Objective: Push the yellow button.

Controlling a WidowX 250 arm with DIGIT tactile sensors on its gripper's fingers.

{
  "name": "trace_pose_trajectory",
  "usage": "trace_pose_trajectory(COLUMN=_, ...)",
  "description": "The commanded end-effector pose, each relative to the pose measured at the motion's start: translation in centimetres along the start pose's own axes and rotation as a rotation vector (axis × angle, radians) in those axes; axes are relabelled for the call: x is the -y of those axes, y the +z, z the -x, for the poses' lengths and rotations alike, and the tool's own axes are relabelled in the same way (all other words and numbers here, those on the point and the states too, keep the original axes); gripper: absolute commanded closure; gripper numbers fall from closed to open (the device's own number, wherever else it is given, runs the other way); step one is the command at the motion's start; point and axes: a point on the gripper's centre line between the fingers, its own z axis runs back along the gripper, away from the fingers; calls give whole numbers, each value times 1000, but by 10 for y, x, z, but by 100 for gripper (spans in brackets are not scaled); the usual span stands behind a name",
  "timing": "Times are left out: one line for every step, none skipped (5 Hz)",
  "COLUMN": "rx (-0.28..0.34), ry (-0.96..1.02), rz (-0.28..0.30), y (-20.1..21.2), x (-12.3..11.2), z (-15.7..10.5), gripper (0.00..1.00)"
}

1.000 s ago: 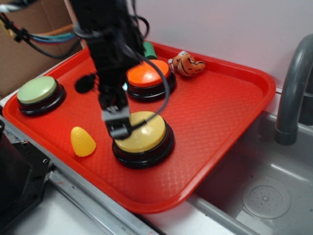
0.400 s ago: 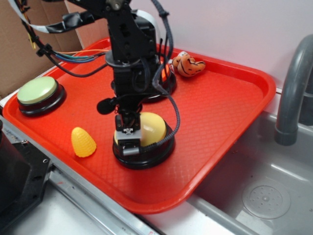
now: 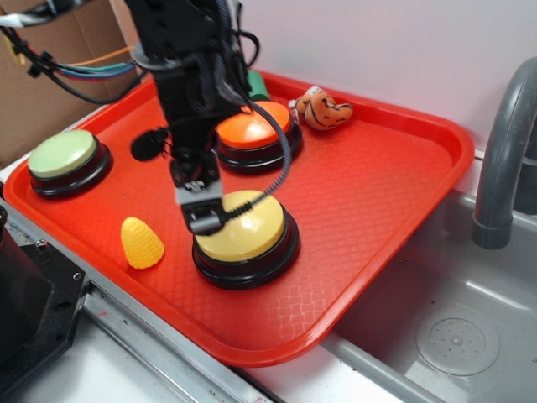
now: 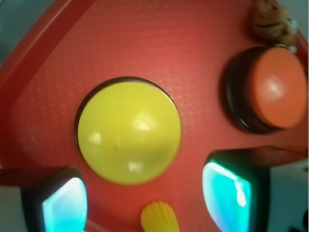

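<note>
Yellow button [image 3: 246, 230] sat on its black base toward the front middle of the red tray [image 3: 394, 180]; dome glossy, whole top visible in the wrist view [image 4: 129, 132]. Gripper [image 3: 202, 210] hung over the button's left edge, tip several centimetres above the dome, not touching it. In the wrist view the two fingers [image 4: 226, 190] stood apart, one at each lower corner, nothing between them.

Yellow corn toy [image 3: 141, 243] lay on the tray just left of the button, apart from it; also seen at the bottom of the wrist view [image 4: 160, 216]. Orange button [image 3: 254, 131] stood behind, partly hidden by the arm. Green button [image 3: 62, 157] sat near the tray's left corner, well apart. Striped tiger toy [image 3: 323, 111] rested by the back rim. Grey sink [image 3: 453, 327] and faucet [image 3: 503, 143] lay to the right of the tray.
</note>
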Motion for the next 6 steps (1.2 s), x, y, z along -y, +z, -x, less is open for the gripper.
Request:
trace_pose_trajectory(rx=9, ry=45, rz=90, y=20, x=-8, z=6, gripper=0)
trace_pose_trajectory(rx=-14, ry=81, rz=98, y=27, x=-13, z=8, gripper=0)
trace_pose_trajectory(rx=-9, ry=129, rz=95, y=32, x=-19, z=12, gripper=0)
trace_pose_trajectory(rx=3, ry=153, rz=96, y=38, x=-24, z=14, gripper=0)
trace_pose_trajectory(rx=-28, ry=149, rz=70, y=48, x=-23, z=14, gripper=0)
trace_pose_trajectory(rx=-21, ry=141, rz=81, y=56, x=-21, z=11, gripper=0)
